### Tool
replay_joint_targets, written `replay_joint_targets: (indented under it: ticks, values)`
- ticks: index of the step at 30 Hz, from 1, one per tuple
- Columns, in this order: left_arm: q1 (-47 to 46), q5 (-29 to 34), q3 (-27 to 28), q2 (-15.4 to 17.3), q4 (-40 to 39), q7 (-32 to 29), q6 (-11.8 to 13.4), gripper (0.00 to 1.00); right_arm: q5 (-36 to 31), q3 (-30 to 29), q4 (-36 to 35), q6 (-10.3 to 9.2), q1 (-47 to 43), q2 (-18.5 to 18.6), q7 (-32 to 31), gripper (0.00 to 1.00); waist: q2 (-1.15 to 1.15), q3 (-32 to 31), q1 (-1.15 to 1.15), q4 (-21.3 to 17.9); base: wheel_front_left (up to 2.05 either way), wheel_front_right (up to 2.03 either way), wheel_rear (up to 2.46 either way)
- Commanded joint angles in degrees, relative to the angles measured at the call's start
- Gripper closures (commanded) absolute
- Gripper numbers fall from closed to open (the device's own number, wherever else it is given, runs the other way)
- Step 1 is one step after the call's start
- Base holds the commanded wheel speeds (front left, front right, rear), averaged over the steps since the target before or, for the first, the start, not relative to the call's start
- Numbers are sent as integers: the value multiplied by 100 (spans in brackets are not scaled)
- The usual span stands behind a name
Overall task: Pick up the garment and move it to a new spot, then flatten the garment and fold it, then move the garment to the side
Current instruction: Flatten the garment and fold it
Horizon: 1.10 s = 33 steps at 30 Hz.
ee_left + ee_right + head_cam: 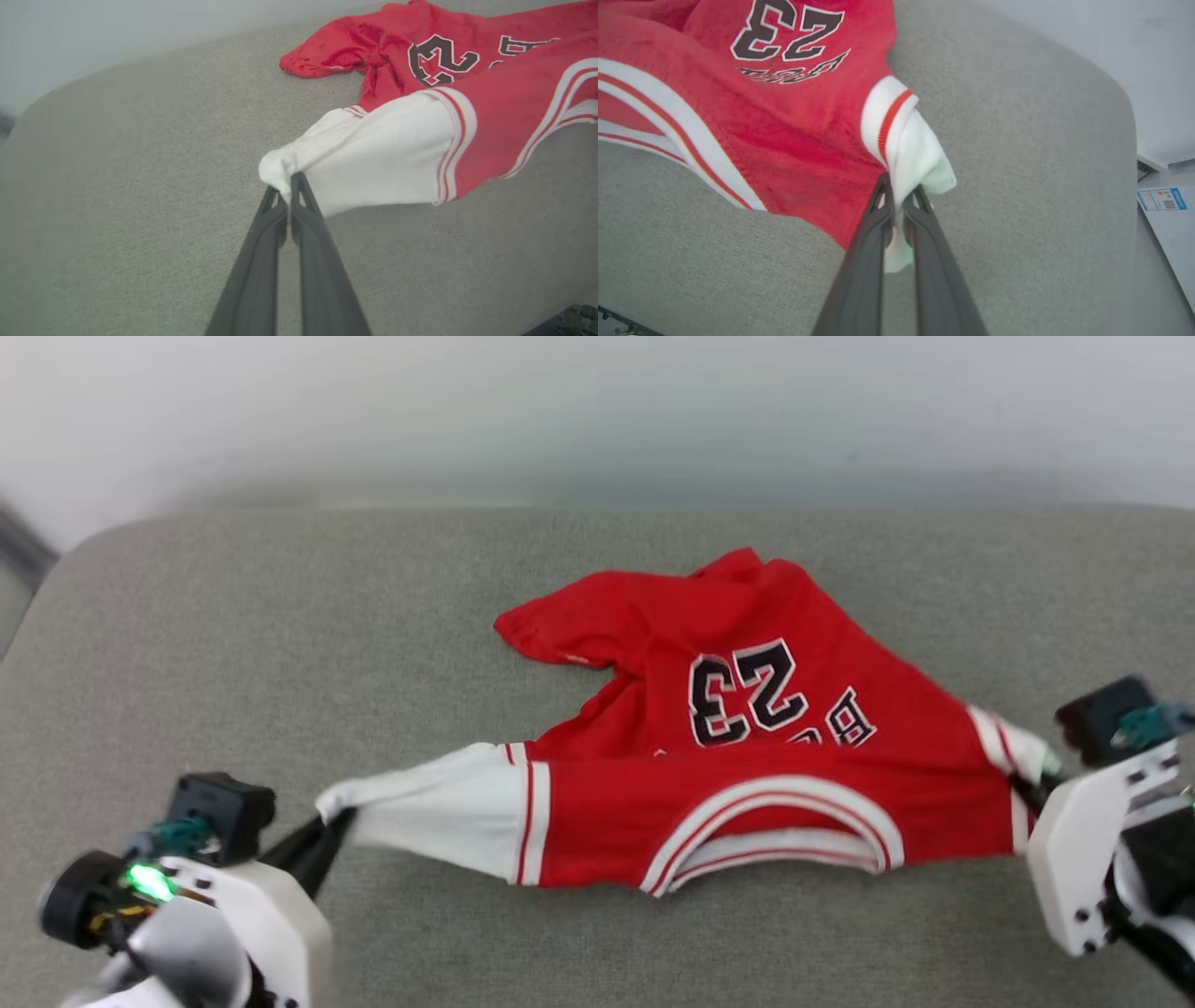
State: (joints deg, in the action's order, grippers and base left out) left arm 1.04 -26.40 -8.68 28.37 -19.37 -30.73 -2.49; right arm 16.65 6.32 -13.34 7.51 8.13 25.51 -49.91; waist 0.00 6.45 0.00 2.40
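Head view: garment (747, 793) centre frame, soft, limp, light; left fingers (257, 261) pinch 1 white sleeve tip, right fingers (864, 261) the other. Good holds.

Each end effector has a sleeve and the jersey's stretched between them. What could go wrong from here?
1. The left end effector and right end effector each pinch only the tip of a white sleeve, so a harder pull may slip one free.
2. The jersey lies bunched beyond the number 23; sleeve tension alone probably won't flatten it.
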Motion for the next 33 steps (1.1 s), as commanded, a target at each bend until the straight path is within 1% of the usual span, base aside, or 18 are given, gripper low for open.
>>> replay_joint_targets:
  ticks: [1,5,9,13,19,23,26,27,28,33]
  values:
    - [32,39,87,63,-131,-14,44,100,77,-33,-86,-4,139,50,8,100,0,-160,0,-62,0,0,0]
    - [-170,96,418,307,-714,-11,110,100,292,-137,-333,-4,540,152,-35,100,0,-336,0,-160,0,0,0]
    - [-465,143,774,492,-1099,63,178,100,439,-127,-511,-4,1015,246,51,100,0,-466,0,-269,0,0,0]
    - [-842,163,1104,644,-1341,174,228,100,608,-108,-617,-4,1543,171,162,100,0,-525,0,-377,0,0,0]
    - [-1456,242,1443,782,-1493,452,285,100,623,37,-582,-4,2339,223,361,100,0,-530,0,-526,0,0,0]
    - [-1926,291,1544,820,-1476,658,311,100,649,70,-496,-4,2866,149,525,100,0,-432,0,-603,0,0,0]
    - [-2384,278,1575,828,-1327,857,299,100,587,142,-372,-4,3248,184,644,100,0,-285,0,-641,0,0,0]
    - [-2384,278,1575,828,-1327,857,299,100,587,142,-372,-4,3248,184,644,100,0,-285,0,-641,0,0,0]
    - [-2698,280,1563,891,-1156,961,244,100,595,197,-270,-5,3525,176,711,100,0,-130,0,-664,0,0,0]
    - [-3722,260,1462,1028,-614,1211,80,100,544,302,90,-5,4342,149,934,100,0,458,0,-686,0,0,0]
